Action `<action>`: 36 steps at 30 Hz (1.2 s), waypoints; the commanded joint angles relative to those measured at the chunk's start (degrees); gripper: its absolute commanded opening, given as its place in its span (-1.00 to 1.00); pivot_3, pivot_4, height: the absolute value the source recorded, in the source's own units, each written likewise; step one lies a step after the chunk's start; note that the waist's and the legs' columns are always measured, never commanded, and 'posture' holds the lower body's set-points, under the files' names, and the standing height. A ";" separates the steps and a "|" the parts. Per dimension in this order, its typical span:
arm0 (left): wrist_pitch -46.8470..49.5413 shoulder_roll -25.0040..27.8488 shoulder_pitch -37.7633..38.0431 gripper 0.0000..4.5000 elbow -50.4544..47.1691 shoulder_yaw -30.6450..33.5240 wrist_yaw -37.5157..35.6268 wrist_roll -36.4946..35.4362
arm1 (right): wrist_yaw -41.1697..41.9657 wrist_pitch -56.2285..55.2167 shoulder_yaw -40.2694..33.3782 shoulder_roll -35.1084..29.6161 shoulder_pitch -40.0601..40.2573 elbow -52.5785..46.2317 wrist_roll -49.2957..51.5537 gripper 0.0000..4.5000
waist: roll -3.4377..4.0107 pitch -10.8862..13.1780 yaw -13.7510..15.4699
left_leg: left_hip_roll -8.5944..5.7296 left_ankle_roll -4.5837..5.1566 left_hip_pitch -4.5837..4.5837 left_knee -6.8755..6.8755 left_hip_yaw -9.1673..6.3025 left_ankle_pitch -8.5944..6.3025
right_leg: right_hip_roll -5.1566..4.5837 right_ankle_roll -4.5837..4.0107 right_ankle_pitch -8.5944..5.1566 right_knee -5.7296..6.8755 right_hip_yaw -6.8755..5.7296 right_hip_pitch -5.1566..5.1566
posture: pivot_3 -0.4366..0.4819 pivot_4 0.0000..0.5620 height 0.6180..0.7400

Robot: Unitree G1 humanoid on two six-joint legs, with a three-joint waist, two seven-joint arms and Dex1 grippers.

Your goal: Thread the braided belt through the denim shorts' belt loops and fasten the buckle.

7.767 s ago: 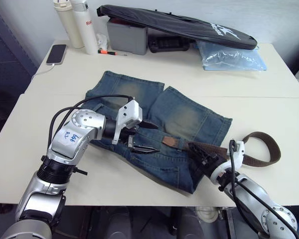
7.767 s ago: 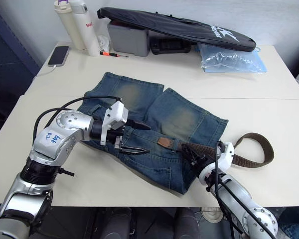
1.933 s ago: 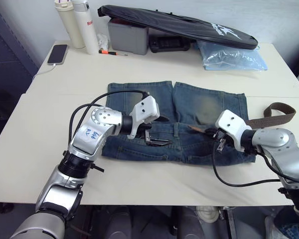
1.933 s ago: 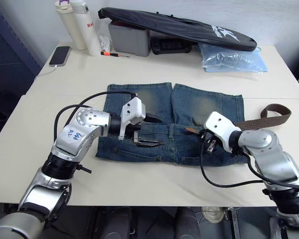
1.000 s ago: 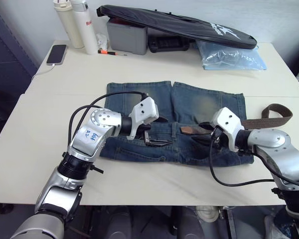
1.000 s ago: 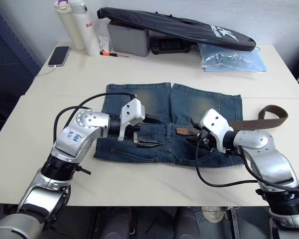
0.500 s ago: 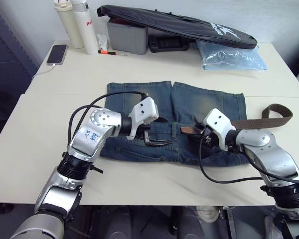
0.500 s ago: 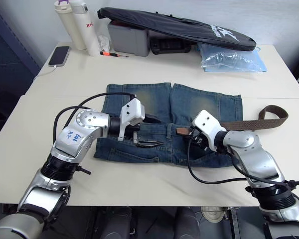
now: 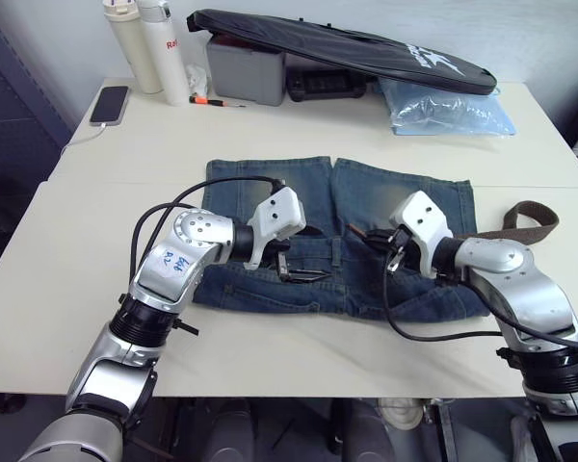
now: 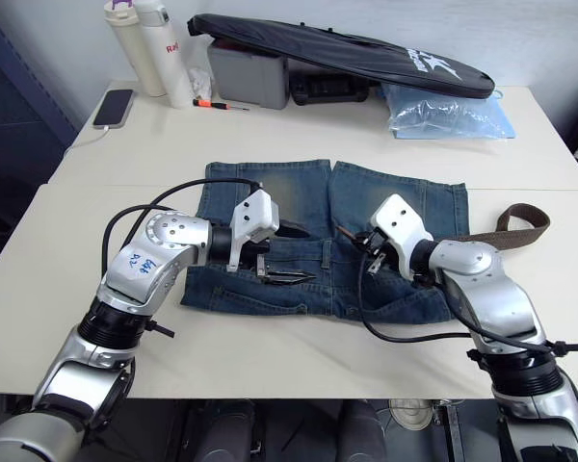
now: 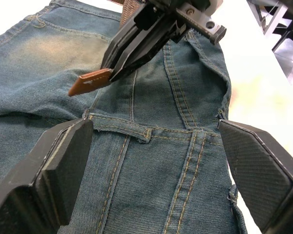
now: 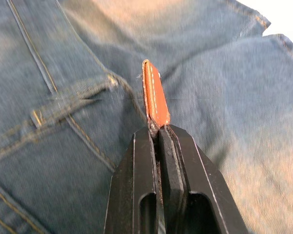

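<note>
The denim shorts (image 9: 366, 207) lie flat in the middle of the table, with the waistband (image 11: 117, 127) toward me. My left gripper (image 9: 306, 253) stands wide open over the waistband, straddling a belt loop (image 11: 195, 156) without touching it. To its right, my right gripper (image 12: 158, 129) is shut on the tan leather tip (image 12: 155, 97) of the braided belt and holds it just above the denim. The dark brown belt (image 9: 525, 219) trails off behind my right arm across the table. The buckle is hidden.
A long black bag (image 9: 337, 43) lies over a grey box (image 9: 246, 69) at the back. White bottles (image 9: 149, 43) and a phone (image 9: 109, 104) are at the back left, and a clear plastic bag (image 9: 443, 108) at the back right.
My right gripper has shut on the belt's tan tip and holds it just above the shorts, with the strap trailing after it. The left arm has shifted a little.
</note>
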 commanded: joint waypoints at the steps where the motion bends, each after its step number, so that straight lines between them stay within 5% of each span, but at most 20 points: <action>1: -0.85 0.20 0.22 1.00 -2.12 0.28 -0.01 -0.31 | -0.65 -0.38 1.99 1.68 -0.89 -3.75 0.16 -0.95 | 0.00 0.00 -0.02 | 0.00 0.00 0.00 -0.01 0.00 0.00 | 0.00 0.00 0.00 0.00 0.00 -0.01 | -0.05 -0.47 0.98; 3: -0.94 0.16 0.20 1.00 -2.02 0.26 -0.04 -0.29 | -0.74 -0.10 2.16 1.90 -0.51 -3.83 -0.02 -0.95 | 0.00 0.00 -0.03 | 0.00 0.00 0.00 -0.02 0.00 0.00 | 0.00 0.00 0.00 -0.01 0.00 -0.01 | -0.05 -0.47 0.98; 6: -1.09 0.19 0.25 1.00 -1.92 0.21 -0.12 -0.25 | -0.02 1.59 0.52 1.61 0.11 -5.05 2.02 -0.49 | 0.00 0.00 0.07 | 0.00 0.00 -0.01 -0.02 0.01 0.00 | 0.00 0.00 0.00 -0.02 0.00 0.00 | -0.05 -0.47 0.98; 13: -1.68 -0.38 0.11 1.00 -1.38 -0.25 -0.33 -0.23 | 5.55 4.21 -6.40 -7.82 4.00 -10.34 6.02 0.96 | 0.00 0.00 0.21 | 0.00 0.01 -0.02 -0.02 0.00 0.00 | 0.00 0.00 0.00 -0.03 0.00 0.00 | -0.05 -0.47 0.98; 20: -2.47 -1.05 0.09 1.00 -0.63 -0.66 -0.49 -0.25 | 17.76 0.99 -10.13 -24.51 15.85 -13.51 7.19 0.96 | -0.02 0.01 0.12 | 0.00 0.02 -0.01 -0.02 0.00 -0.01 | -0.01 0.00 0.00 -0.05 0.00 0.01 | -0.05 -0.47 0.98; 26: -2.38 -1.29 0.28 1.00 -0.91 -0.80 -0.31 -0.27 | 16.76 -7.92 -5.00 -26.70 19.52 -5.40 -0.93 0.96 | -0.02 0.01 0.04 | 0.00 0.01 0.01 0.01 0.00 -0.01 | -0.01 0.00 0.00 -0.04 0.00 0.01 | -0.05 -0.47 0.98; 29: -2.14 -1.17 0.55 1.00 -1.35 -0.69 -0.09 -0.27 | 15.64 -9.58 -2.57 -26.16 18.97 -1.24 -3.93 0.61 | -0.02 0.01 0.05 | 0.00 0.01 0.01 0.01 0.00 -0.01 | -0.01 0.00 0.00 -0.04 0.00 0.02 | -0.05 -0.47 0.98; 36: -1.71 -0.82 1.09 1.00 -1.99 -0.31 0.40 -0.38 | 17.13 -18.86 -4.85 -29.15 18.87 8.10 -7.11 -0.78 | -0.02 0.01 0.38 | -0.01 0.01 0.00 0.05 0.00 0.00 | -0.01 0.01 0.01 -0.06 0.00 0.05 | -0.05 -0.47 0.98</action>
